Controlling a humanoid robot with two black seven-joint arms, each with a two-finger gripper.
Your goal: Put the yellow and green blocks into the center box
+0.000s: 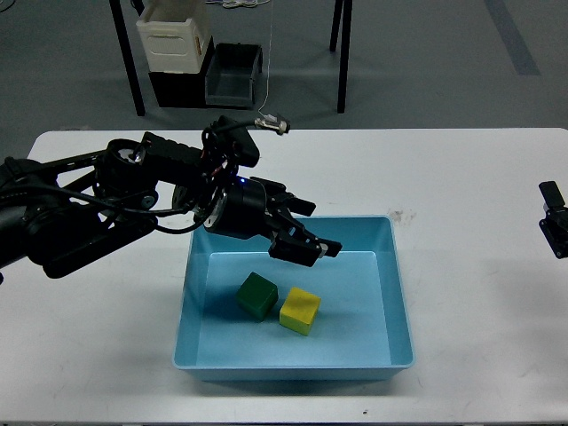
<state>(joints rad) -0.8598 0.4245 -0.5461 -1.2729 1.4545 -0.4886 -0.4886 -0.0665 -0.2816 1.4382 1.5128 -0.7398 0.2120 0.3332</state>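
Observation:
A green block point(257, 295) and a yellow block point(300, 311) lie side by side, a narrow gap between them, on the floor of the light blue box point(401, 302) at the table's middle. My left gripper point(309, 237) hangs open and empty above the box's far part, up and to the right of the green block. My right arm shows only as a small dark part point(554, 224) at the right edge, over the table; I cannot tell its fingers apart.
The box sits on a white table point(479, 177). Beyond the table's far edge, on the floor, stand a cream container point(175, 40), a dark bin point(232, 75) and black frame legs point(343, 53). My left arm point(80, 204) stretches across the table's left part.

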